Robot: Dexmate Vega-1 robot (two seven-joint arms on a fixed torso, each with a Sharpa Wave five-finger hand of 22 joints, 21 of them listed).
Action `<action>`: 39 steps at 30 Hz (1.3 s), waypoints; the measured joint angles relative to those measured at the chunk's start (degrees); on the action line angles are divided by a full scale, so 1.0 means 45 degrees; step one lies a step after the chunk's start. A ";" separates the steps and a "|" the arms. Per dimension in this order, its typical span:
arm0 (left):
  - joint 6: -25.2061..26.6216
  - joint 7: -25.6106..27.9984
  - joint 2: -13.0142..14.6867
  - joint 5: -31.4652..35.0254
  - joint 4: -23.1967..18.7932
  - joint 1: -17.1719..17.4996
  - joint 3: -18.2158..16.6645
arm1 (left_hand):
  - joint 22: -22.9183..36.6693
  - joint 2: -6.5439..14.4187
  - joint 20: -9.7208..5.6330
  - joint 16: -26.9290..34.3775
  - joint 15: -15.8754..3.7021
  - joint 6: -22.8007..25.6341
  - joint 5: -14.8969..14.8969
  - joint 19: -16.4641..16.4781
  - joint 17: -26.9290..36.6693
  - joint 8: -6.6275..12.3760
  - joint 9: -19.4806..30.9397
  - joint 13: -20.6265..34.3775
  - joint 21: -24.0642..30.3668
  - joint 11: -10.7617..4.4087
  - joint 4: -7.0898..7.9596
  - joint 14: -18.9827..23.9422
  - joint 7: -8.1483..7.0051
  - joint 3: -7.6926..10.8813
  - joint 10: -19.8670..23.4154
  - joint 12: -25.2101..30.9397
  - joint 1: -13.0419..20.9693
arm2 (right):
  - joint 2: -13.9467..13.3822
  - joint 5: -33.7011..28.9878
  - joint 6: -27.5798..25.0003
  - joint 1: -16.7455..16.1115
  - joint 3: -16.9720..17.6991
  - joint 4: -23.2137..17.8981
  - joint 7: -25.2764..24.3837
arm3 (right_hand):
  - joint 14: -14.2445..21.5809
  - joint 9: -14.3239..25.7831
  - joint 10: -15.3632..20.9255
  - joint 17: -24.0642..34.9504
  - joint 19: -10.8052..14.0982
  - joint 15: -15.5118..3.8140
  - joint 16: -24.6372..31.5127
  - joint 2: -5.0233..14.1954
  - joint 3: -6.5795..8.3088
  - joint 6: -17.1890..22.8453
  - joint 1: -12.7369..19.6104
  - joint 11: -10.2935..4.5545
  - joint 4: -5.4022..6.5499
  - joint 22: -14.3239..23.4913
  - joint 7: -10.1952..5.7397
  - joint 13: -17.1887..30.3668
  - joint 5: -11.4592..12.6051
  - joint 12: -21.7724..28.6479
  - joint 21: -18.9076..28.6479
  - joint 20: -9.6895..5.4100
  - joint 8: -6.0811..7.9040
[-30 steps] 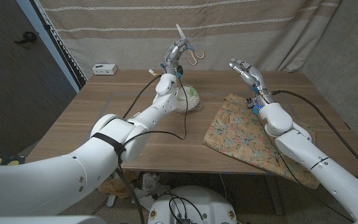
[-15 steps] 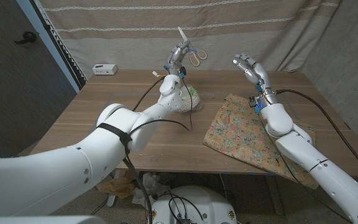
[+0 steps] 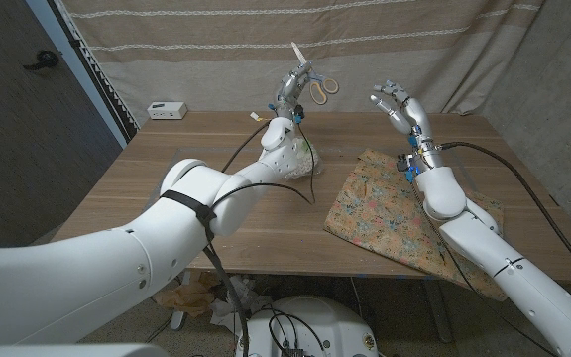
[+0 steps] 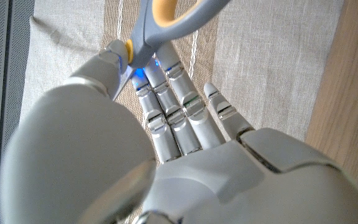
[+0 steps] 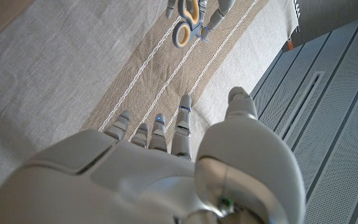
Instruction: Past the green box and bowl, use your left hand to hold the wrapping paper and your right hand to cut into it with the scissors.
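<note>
Wood table (image 3: 167, 188) w/ striped curtain (image 3: 216, 59) behind

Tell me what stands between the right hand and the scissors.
Nothing visible does. The left hand holds the scissors up in the air above the table's far edge, and the right hand is raised beside them, fingers apart, with open air and the curtain behind.
</note>
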 measured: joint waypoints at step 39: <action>0.1039 -0.0021 -0.0513 0.1416 0.0264 -0.0218 0.0298 | 0.0000 0.0119 0.0000 -0.0110 0.0016 0.0048 0.0078 0.0000 0.0000 -0.0219 -0.0088 -0.0085 0.0000 0.0001 0.0016 -0.0013 -0.0042 -0.0087 -0.0001 0.0000 0.0119 | -0.0578 -0.3207 -0.2201 -0.0844 0.0231 -0.1654 -0.1343 | -0.0082 0.0237 -0.0255 -0.0062 0.0226 0.0399 0.0000 0.0097 0.0682 0.0228 0.1839 0.0573 -0.0194 0.0003 0.0744 0.0003 0.0062 0.0000 -0.0001 0.0228 0.0169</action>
